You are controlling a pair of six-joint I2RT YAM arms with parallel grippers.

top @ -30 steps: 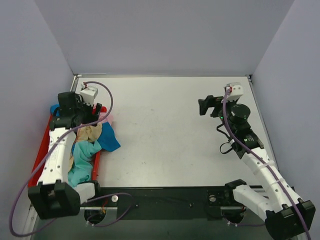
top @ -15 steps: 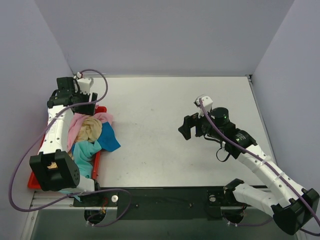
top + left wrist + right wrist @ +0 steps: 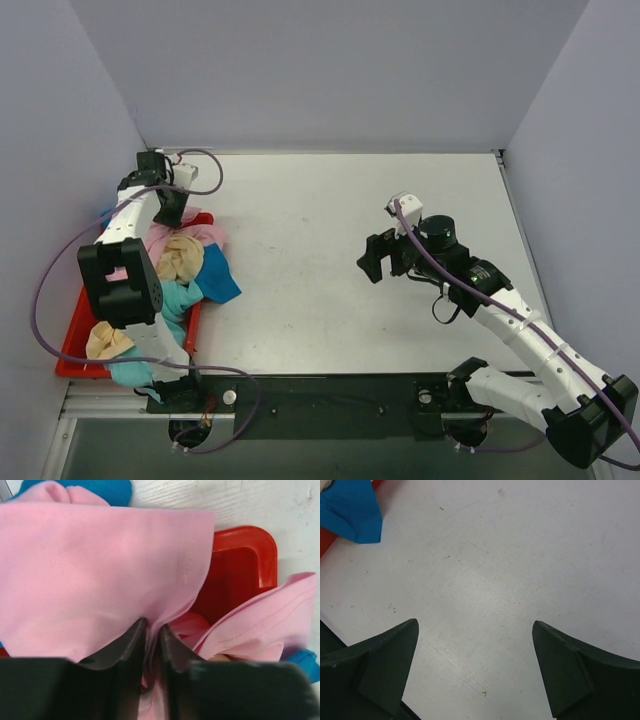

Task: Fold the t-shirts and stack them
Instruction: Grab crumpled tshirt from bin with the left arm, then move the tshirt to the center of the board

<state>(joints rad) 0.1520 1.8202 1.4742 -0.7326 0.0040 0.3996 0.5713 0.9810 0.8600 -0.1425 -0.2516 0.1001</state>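
Note:
The t-shirts lie bunched in a red tray (image 3: 72, 330) at the table's left edge. A light pink one (image 3: 158, 240) is on top at the far end, with cream (image 3: 182, 256), blue (image 3: 216, 277) and teal (image 3: 176, 300) ones beside it. My left gripper (image 3: 170, 208) is over the tray's far end. In the left wrist view the left gripper (image 3: 152, 630) is shut on a fold of the pink t-shirt (image 3: 100, 570). Over bare table right of centre, my right gripper (image 3: 375, 258) is open and holds nothing, its wide spread showing in the right wrist view (image 3: 475, 624).
The tray's far corner (image 3: 245, 565) shows red beside the pink cloth. A corner of the blue shirt (image 3: 351, 515) hangs over the tray onto the table. Grey walls enclose the table on the left, back and right.
The left gripper has gone from open to shut on the pink cloth at the tray's far end. The right arm swung left toward the table's middle a second ago and has held since.

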